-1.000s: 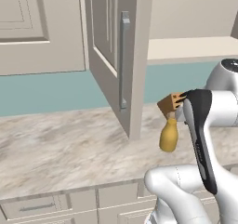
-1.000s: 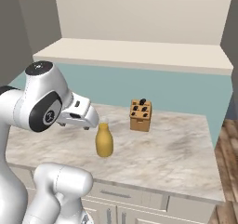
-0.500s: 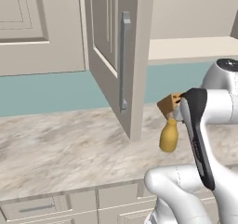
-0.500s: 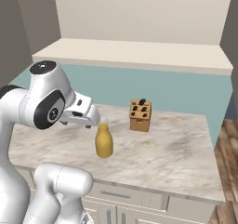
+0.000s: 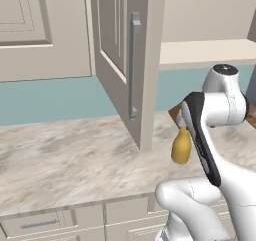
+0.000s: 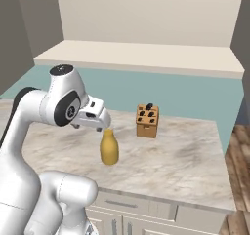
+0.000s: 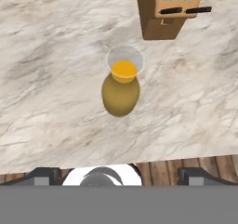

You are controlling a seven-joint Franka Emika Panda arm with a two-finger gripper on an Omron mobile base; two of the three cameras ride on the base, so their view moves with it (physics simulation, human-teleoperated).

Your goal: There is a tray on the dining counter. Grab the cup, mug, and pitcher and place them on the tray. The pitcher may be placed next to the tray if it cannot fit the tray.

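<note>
Hand (image 6: 100, 124) open above unlabelled pitcher (image 6: 109, 147).

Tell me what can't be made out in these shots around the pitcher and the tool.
- Pitcher: left base view, its top rim is hidden behind the hand.
- Knife block: hand view, top cut off by the frame edge; left base view, mostly hidden behind the arm.
- Tool: right base view, fingertips too small to make out.

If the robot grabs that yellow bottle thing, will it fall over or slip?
The pitcher stands upright on a wide round body, so it probably won't tip easily. Its smooth, curved sides look slippery, so the open hand above it might grip the narrow neck better. It looks stiff, probably not squashy.
</note>
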